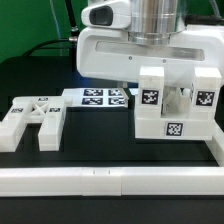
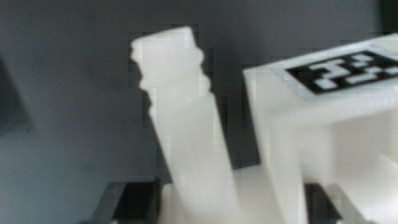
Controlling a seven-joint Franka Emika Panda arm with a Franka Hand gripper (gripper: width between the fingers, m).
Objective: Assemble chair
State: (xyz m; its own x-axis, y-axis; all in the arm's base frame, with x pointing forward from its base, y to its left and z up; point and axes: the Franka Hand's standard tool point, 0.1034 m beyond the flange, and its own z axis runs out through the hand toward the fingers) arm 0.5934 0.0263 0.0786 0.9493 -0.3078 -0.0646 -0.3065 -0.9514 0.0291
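Note:
The part-built chair point(image 1: 172, 118) stands at the exterior view's right, a blocky white body with tags on its two upper blocks and on its front. My gripper point(image 1: 181, 97) reaches down behind the left block, mostly hidden by it. In the wrist view my gripper point(image 2: 222, 205) is shut on the chair's body, and a long white bar point(image 2: 183, 120) with a ridged end runs straight out from between the dark fingers point(image 2: 134, 200). A tagged block point(image 2: 329, 90) of the chair sits close beside the bar. A two-legged white tagged chair piece point(image 1: 30, 117) lies at the exterior view's left.
The marker board point(image 1: 100, 97) lies flat behind the loose piece, left of the chair. A long plain white rail point(image 1: 110, 180) runs along the front edge. The big white robot body point(image 1: 130, 40) hangs over the chair.

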